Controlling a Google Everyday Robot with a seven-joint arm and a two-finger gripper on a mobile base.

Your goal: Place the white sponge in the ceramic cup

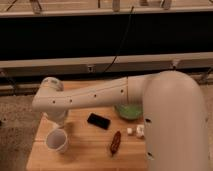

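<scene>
The ceramic cup (56, 141) is white and stands upright at the front left of the wooden table (85, 157). My arm reaches from the right across the table to the left. My gripper (59, 121) hangs from the bent wrist just above and behind the cup, touching or nearly touching its rim. The wrist hides what is between the fingers. I cannot make out the white sponge for certain. Two small white pieces (135, 131) lie by my arm's base at the right, and I cannot tell what they are.
A green bowl (129, 112) sits at the back right, partly under my arm. A flat black object (99, 121) lies mid-table, and a brown-red oblong item (116, 142) lies in front of it. A dark counter front runs behind the table.
</scene>
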